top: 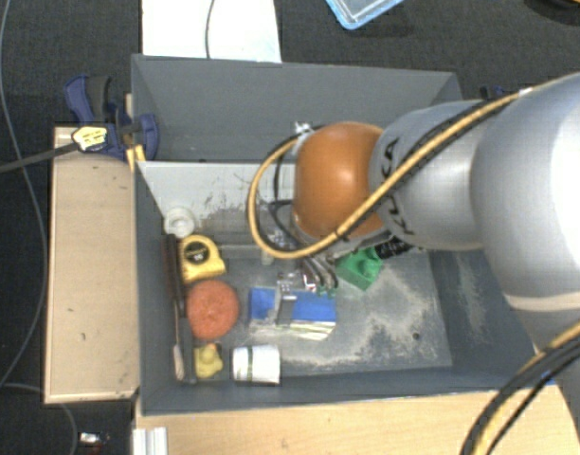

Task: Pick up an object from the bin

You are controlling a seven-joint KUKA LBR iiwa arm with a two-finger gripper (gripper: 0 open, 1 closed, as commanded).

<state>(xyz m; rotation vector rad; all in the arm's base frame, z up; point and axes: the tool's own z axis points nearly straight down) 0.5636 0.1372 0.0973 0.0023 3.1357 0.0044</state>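
My end effector [307,279] hangs low in the middle of the grey bin [432,330], tucked under the arm's orange cover [337,178]. I cannot tell how far open it is, or if it has hold of anything. The nearest thing is a blue block [317,308]. It lies just beside the end effector, on the side toward the bin's near wall, touching a shiny wrapper [309,329]. Its long side runs across the picture, left to right. A green toy [358,269] sits just to the right. I think a small move toward the near wall would put me over the blue block.
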